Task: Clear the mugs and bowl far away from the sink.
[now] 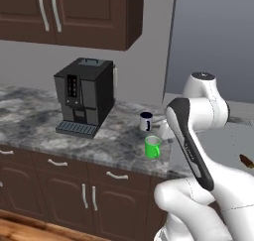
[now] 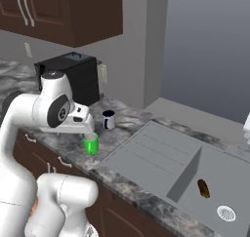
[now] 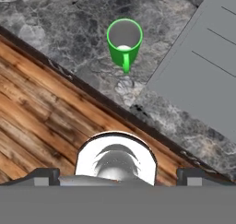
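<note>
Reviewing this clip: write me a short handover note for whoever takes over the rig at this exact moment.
Gripper: open, holding nothing, above the counter edge, looking down at the green mug.
Green mug: upright on the counter near its front edge, beside the draining board of the sink.
Navy-rimmed mug: upright behind the green one, nearer the coffee machine.
Bowl: not located.
Done: nothing moved, by the look of it.
Left: both mugs and the bowl.

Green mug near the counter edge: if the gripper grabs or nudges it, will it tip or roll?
The green mug stands upright, so a low nudge probably slides it. It looks rigid and empty, likely light. Tipped over, it could roll, though its handle should check that.
</note>
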### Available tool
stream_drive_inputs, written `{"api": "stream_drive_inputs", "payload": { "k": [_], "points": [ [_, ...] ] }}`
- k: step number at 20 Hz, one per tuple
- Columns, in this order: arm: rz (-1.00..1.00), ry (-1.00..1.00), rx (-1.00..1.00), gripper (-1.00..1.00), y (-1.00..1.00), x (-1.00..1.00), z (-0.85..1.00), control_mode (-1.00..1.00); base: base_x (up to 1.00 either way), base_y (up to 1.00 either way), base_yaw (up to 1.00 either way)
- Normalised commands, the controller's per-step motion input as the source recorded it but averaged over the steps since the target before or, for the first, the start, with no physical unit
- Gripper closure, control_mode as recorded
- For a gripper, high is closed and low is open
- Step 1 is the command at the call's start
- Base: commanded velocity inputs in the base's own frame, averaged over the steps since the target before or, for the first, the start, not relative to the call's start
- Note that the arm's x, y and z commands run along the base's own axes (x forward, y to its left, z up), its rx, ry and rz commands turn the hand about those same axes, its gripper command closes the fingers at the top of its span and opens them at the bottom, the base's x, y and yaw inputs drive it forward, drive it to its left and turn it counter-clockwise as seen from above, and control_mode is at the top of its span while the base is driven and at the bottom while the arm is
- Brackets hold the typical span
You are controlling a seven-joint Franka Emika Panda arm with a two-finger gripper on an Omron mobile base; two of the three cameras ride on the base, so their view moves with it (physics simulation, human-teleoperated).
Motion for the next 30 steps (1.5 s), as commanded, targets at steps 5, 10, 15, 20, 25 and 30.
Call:
{"api": "stream_drive_inputs", "payload": {
  "k": [5,10,15,20,25,30],
  "points": [
    [0.05,0.00,0.02,-1.00,0.00,0.38,-0.34,-1.00,0.00,0.00,0.00],
    [0.05,0.00,0.00,-1.00,-0.01,0.23,-0.41,-1.00,0.00,0.00,0.00],
    [0.00,0.00,0.00,-1.00,0.00,0.12,-0.40,-1.00,0.00,0.00,0.00],
    [0.00,0.00,-0.02,-1.00,0.00,0.09,-0.31,-1.00,0.00,0.00,0.00],
    [-0.03,0.01,0.00,-1.00,0.04,0.13,-0.37,-1.00,0.00,0.00,0.00],
    [-0.03,0.02,0.00,-1.00,0.03,0.20,-0.20,-1.00,0.00,0.00,0.00]
  ]
}}
